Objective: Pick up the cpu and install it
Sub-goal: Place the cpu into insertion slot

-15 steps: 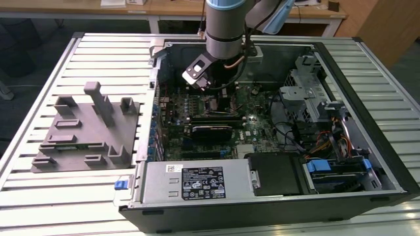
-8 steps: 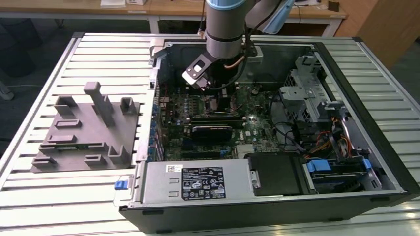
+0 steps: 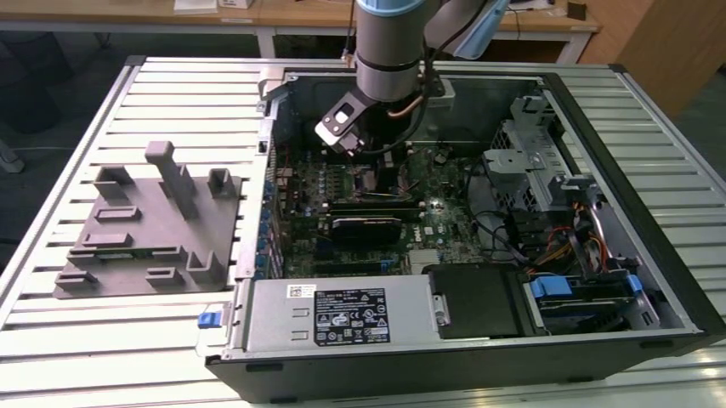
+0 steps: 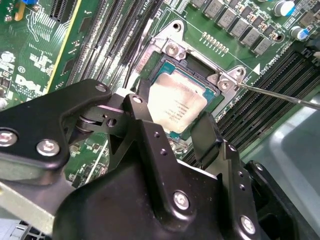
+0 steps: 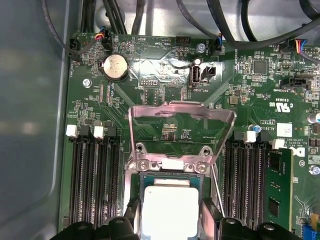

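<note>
Two fingers (image 4: 144, 117) of the gripper (image 4: 172, 122) are part open on either side of the cpu (image 4: 177, 102), which lies level in the open socket (image 4: 172, 48); whether it is fully seated cannot be told. The socket's metal flap (image 5: 182, 106) is raised behind it. Memory slots (image 5: 95, 175) are noted on both sides, on the green motherboard (image 5: 150, 75). In the exterior view the arm (image 3: 392, 42) is seen inside the open computer case (image 3: 454, 374), with a grey fixture block (image 3: 148, 229) on the slatted table (image 3: 68, 110) at that view's left.
</note>
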Tool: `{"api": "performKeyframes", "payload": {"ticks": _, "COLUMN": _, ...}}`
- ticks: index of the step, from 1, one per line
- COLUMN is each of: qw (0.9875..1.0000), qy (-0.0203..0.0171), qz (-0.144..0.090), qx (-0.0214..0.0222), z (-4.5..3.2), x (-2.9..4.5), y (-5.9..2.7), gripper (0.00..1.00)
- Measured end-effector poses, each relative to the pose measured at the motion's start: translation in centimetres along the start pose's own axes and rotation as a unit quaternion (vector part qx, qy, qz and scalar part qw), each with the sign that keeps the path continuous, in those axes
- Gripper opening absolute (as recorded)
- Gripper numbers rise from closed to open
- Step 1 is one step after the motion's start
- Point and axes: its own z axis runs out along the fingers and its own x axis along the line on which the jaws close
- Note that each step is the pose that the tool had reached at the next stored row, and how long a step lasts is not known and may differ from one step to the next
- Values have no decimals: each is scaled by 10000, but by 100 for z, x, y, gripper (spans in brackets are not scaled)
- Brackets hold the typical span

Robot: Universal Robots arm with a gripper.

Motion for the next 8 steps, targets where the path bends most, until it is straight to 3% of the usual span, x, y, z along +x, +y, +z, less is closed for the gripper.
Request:
{"api": "performKeyframes", "payload": {"ticks": 7, "qw": 10000, "qy": 1, "qz": 0, "qx": 4, "z": -65, "x": -1, "y": 2, "gripper": 58}}
{"api": "performKeyframes", "payload": {"ticks": 8, "qw": 10000, "qy": 1, "qz": 0, "qx": 6, "z": -75, "x": -1, "y": 3, "gripper": 53}}
